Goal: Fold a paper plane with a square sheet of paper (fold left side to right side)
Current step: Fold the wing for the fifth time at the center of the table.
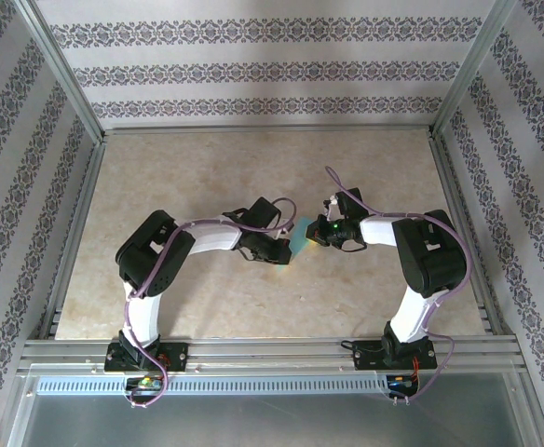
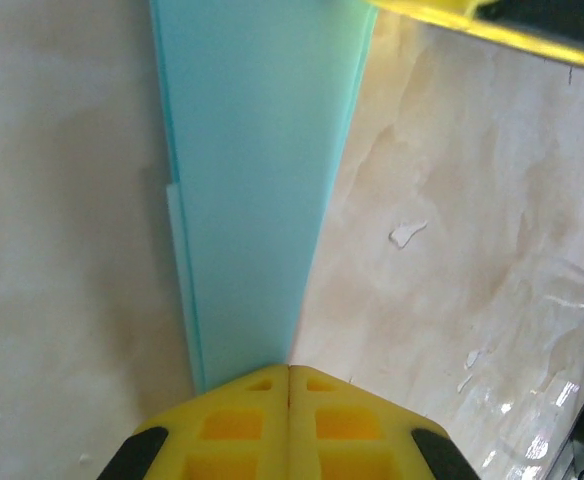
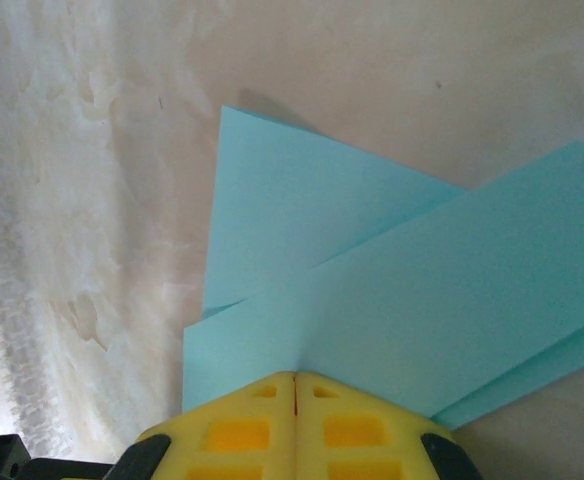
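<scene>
— Colour of the folded paper [image 1: 297, 238] at mid-frame, seen from above?
— Plain cyan, matte, unprinted. Same cyan up close, with slightly greener layered edges.
— And the table [image 1: 253, 168]?
— Beige, cloudy marbling throughout. White flecks [image 2: 408, 233] at right in the left wrist view.
— Walls [image 1: 253, 70]?
— White, banded with grey-purple floral ornament: horizontal across the top of the frame, slanting down both sides.
— Left arm [image 1: 151, 261], right arm [image 1: 426, 251]?
— Black joints, white links, lilac cables [image 1: 207, 223]. Small green light [image 1: 333, 226] near mid-frame.
— Left gripper [image 2: 289, 372], right gripper [image 3: 295, 376]?
— Bright yellow, deeper orange-yellow in the recesses, black at the lower corners.
</scene>
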